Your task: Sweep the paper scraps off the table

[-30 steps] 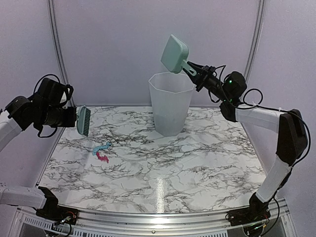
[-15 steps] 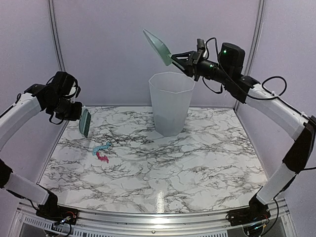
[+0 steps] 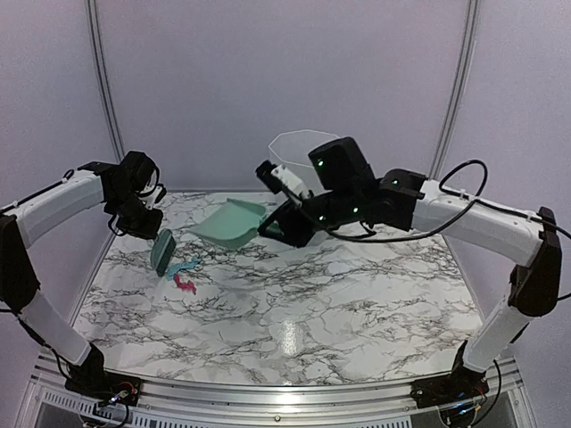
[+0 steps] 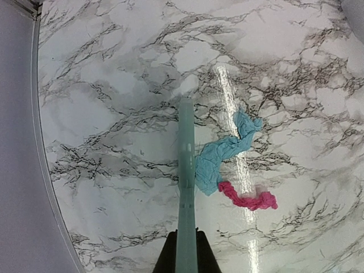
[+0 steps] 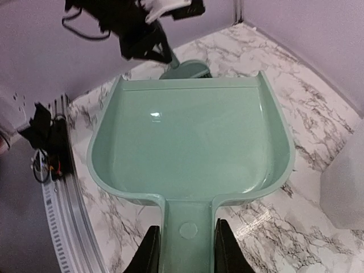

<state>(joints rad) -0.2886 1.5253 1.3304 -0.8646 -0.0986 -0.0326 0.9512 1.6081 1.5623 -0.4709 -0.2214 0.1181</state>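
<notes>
- Left gripper (image 4: pixel 186 253): clamped on the mint brush (image 4: pixel 185 165), which is held low over the table (image 3: pixel 357 303).
- Paper scraps: light blue scrap (image 4: pixel 223 152) just beside the brush, at its 3 o'clock in the left wrist view. The pink scrap (image 4: pixel 248 199) touches the blue one at its 5 o'clock.
- Right gripper (image 5: pixel 186 244): closed on the handle of the dustpan (image 5: pixel 193 136), at the scraps' 2 o'clock in the top view.

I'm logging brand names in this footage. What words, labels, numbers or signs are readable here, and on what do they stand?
None can be read in any view.
The dustpan, brush, bin, paper scraps and table carry no print.
The round mark on the dustpan's handle shows no lettering.
</notes>
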